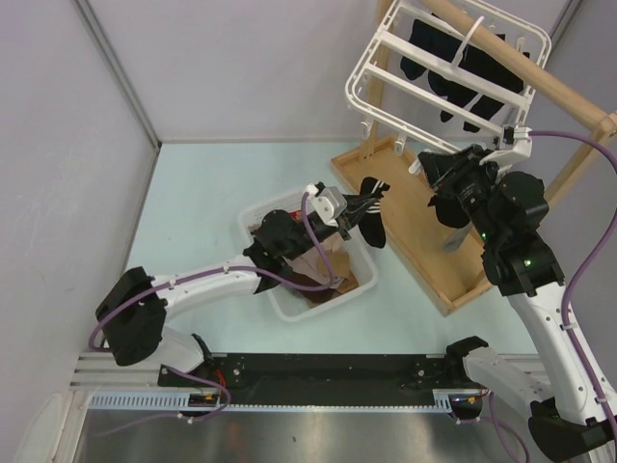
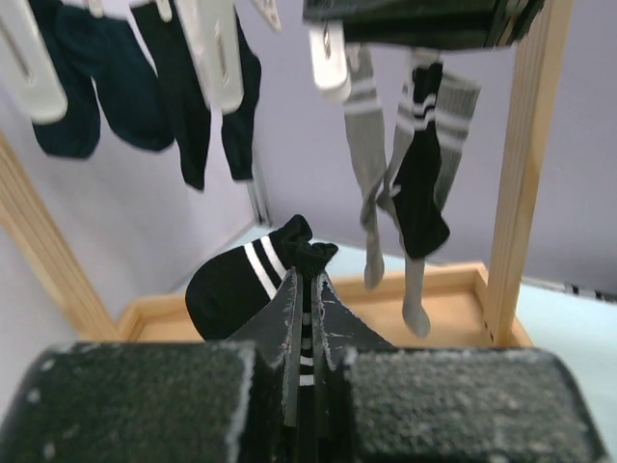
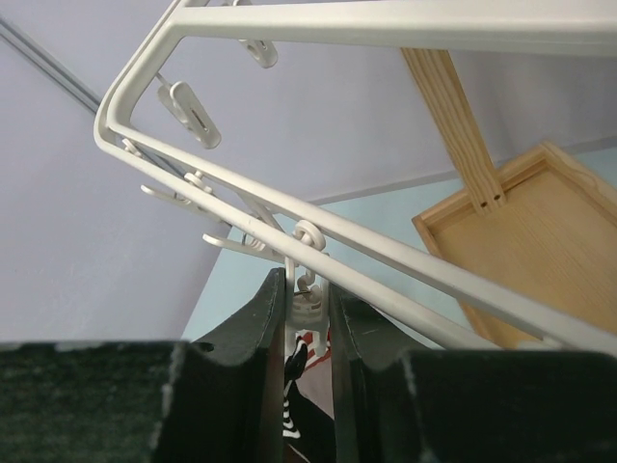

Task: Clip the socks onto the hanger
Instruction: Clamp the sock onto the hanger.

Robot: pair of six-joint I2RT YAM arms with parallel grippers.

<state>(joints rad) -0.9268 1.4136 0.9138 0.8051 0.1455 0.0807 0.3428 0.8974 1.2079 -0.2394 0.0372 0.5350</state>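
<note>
My left gripper is shut on a black sock with white stripes and holds it up above the basket, left of the hanger. In the left wrist view the sock bulges out of the shut gripper. The white plastic hanger hangs from a wooden pole with several dark socks clipped on. My right gripper is at its lower edge, and in the right wrist view it is shut on a small white clip under the frame bar. Grey striped socks hang there too.
A white slotted basket under the left arm holds brown and beige socks. The wooden rack's tray base lies on the table under the hanger, with its post at the right of the left wrist view. Walls stand at the left and back.
</note>
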